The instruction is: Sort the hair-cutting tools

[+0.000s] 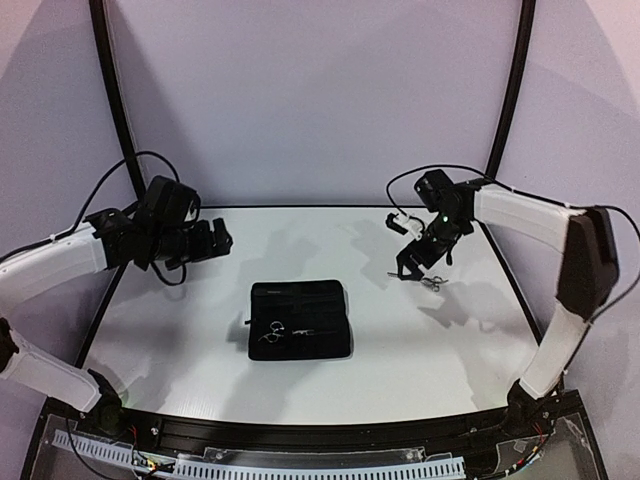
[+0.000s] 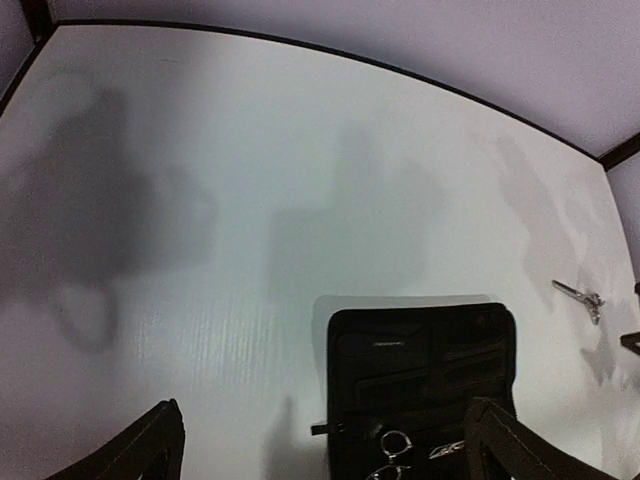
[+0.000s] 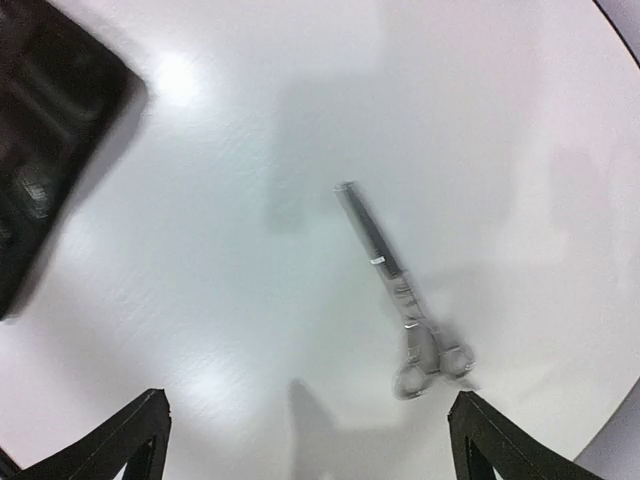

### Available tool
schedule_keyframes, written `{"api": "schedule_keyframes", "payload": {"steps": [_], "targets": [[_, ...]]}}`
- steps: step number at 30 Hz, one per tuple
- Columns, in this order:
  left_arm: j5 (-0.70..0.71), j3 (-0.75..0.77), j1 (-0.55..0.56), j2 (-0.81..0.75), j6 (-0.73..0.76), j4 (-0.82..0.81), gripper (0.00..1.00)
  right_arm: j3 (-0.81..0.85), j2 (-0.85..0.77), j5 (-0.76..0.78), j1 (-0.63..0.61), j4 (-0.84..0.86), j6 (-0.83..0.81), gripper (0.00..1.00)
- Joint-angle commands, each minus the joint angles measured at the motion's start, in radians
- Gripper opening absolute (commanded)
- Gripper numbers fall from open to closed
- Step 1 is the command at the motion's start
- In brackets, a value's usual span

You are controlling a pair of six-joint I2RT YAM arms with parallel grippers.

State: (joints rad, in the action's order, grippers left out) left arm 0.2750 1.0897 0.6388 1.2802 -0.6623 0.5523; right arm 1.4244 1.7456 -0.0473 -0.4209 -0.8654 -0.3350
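Note:
One silver pair of scissors (image 3: 400, 290) lies flat on the white table, blades pointing away from my right gripper (image 3: 310, 445). That gripper hangs open just above it, the finger rings close to its right fingertip; in the top view the gripper (image 1: 408, 266) is beside the scissors (image 1: 432, 283). A second silver pair (image 1: 272, 332) rests on the near part of the open black case (image 1: 300, 300), its ring showing in the left wrist view (image 2: 395, 445). My left gripper (image 1: 215, 240) is open and empty, raised to the left of the case (image 2: 425, 360).
The table's black rim (image 1: 300, 207) runs along the far side and the right edge (image 3: 625, 25). Both arms' cables loop behind them. White table surface (image 2: 250, 200) stretches left of and beyond the case.

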Motion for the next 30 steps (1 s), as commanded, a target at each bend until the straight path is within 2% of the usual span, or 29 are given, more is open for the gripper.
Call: {"api": "schedule_keyframes", "payload": {"steps": [1, 9, 16, 19, 23, 30], "targets": [[0.088, -0.074, 0.004, -0.075, -0.025, 0.133, 0.99, 0.186, 0.131, -0.055, 0.117, -0.143, -0.223, 0.97], [0.161, -0.114, 0.004, -0.153, -0.09, 0.199, 0.99, 0.281, 0.285, 0.04, 0.13, -0.134, -0.375, 0.97], [0.18, -0.113, 0.004, -0.186, -0.108, 0.211, 0.99, 0.361, 0.394, 0.063, 0.137, -0.17, -0.415, 0.92], [0.2, -0.114, 0.003, -0.195, -0.111, 0.225, 0.99, 0.355, 0.413, 0.088, 0.136, -0.176, -0.409, 0.9], [0.206, -0.115, 0.004, -0.198, -0.114, 0.223, 0.99, 0.272, 0.406, 0.102, 0.136, -0.088, -0.412, 0.89], [0.192, -0.118, 0.004, -0.183, -0.12, 0.204, 0.99, 0.238, 0.447, 0.126, 0.133, -0.035, -0.41, 0.85]]}}
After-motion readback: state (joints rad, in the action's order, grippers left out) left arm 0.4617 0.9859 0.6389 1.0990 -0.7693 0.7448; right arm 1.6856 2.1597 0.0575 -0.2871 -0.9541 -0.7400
